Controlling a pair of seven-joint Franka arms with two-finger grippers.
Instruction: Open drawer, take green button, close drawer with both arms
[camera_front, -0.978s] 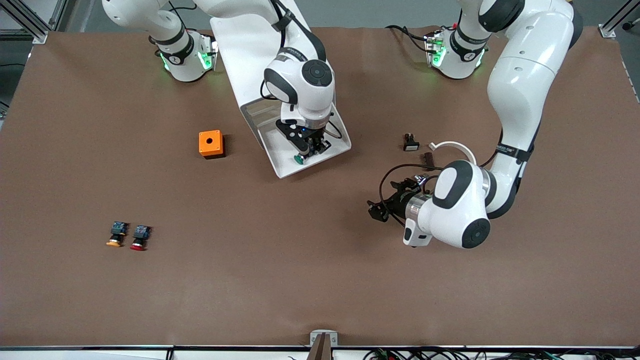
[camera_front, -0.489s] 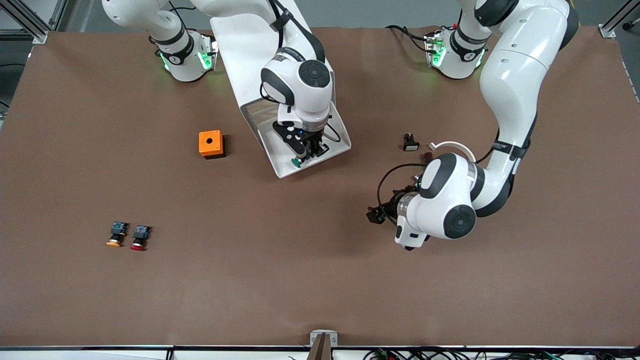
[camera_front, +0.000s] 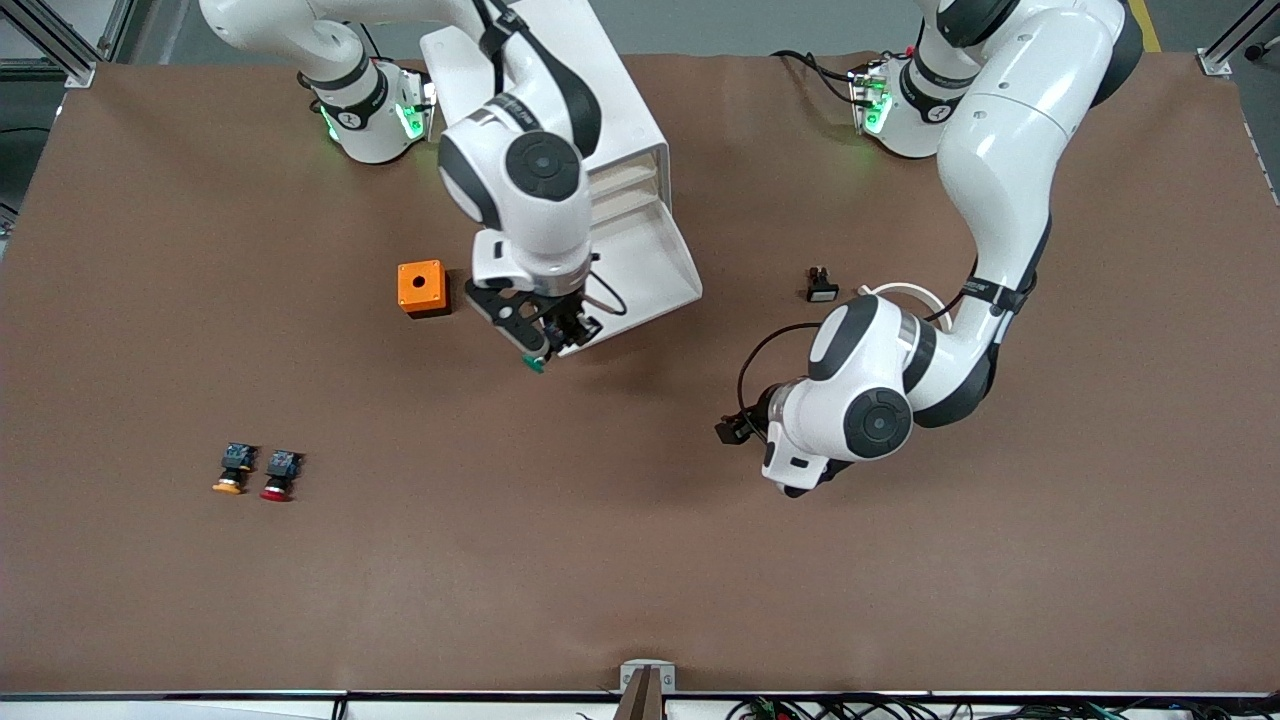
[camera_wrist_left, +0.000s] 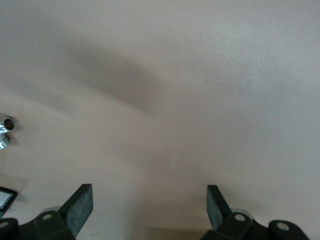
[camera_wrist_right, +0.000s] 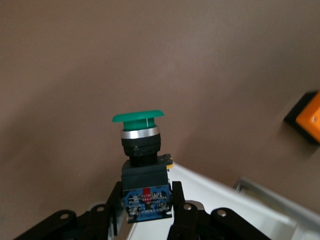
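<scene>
The right tool (camera_wrist_right: 146, 210) grips the green button (camera_wrist_right: 141, 165) over the drawer's (camera_wrist_right: 225, 200) edge.

An orange box (camera_front: 421, 288) with a round hole in its top sits on the brown desk (camera_front: 600, 560), and a corner of it shows in the right wrist view (camera_wrist_right: 307, 117). Well apart from it, nearer the front camera, a yellow-capped button (camera_front: 232, 469) and a red-capped button (camera_front: 279, 475) lie just beside each other. Toward the left arm's end of the desk lies a small black part with a white face (camera_front: 821, 285). A metal bracket (camera_front: 647, 682) sits at the desk's front edge.
</scene>
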